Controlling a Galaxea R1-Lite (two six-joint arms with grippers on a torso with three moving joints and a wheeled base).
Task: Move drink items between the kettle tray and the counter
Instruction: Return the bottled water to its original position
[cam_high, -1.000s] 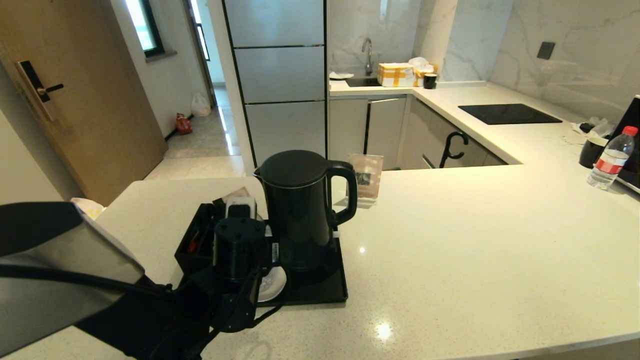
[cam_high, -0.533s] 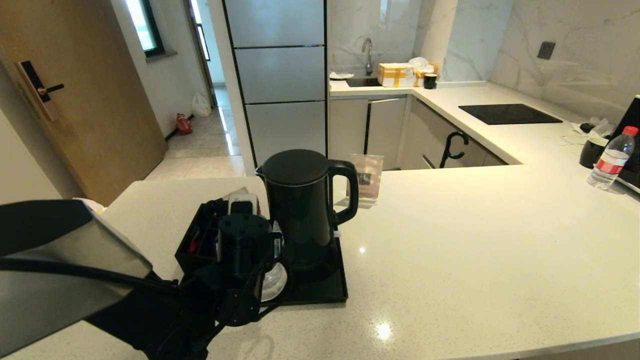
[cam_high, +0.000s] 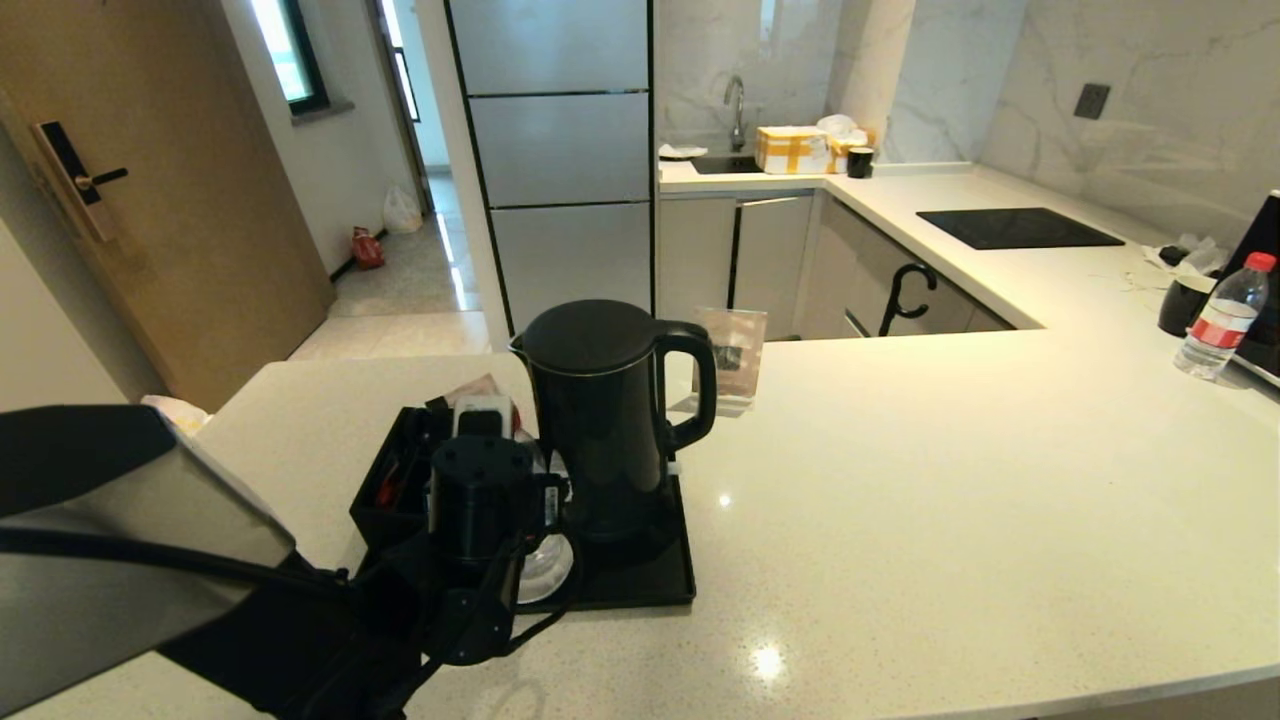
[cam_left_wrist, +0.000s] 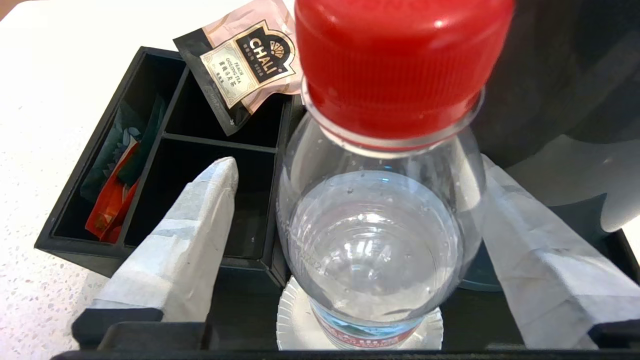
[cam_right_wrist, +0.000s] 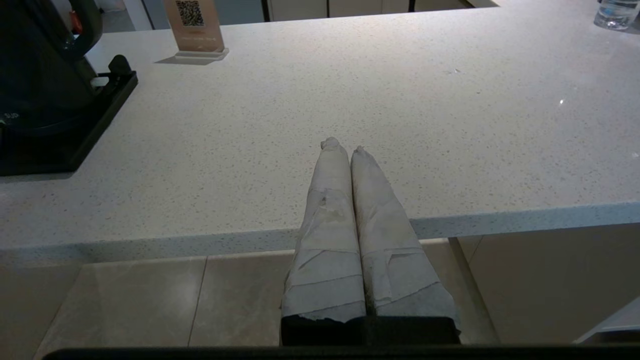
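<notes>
A clear water bottle (cam_left_wrist: 375, 240) with a red cap (cam_left_wrist: 400, 65) stands on the white disc (cam_left_wrist: 295, 325) of the black kettle tray (cam_high: 640, 590). My left gripper (cam_left_wrist: 356, 165) is open around it. One finger (cam_left_wrist: 185, 240) stands apart from the bottle, while the other finger (cam_left_wrist: 540, 265) lies close along its side. The black kettle (cam_high: 600, 420) sits on the tray just beyond, and the divided box (cam_left_wrist: 150, 150) holds tea sachets. In the head view my left wrist (cam_high: 480, 500) hides the bottle. My right gripper (cam_right_wrist: 344, 145) is shut and empty by the counter's (cam_high: 950, 480) front edge.
A second red-capped bottle (cam_high: 1222, 318) and a black mug (cam_high: 1185, 303) stand at the far right of the counter. A QR sign stand (cam_high: 732, 355) is behind the kettle. The black hob (cam_high: 1015, 228) lies further back.
My left wrist shifted slightly towards the kettle and came back. The kettle and tray stay where they were.
</notes>
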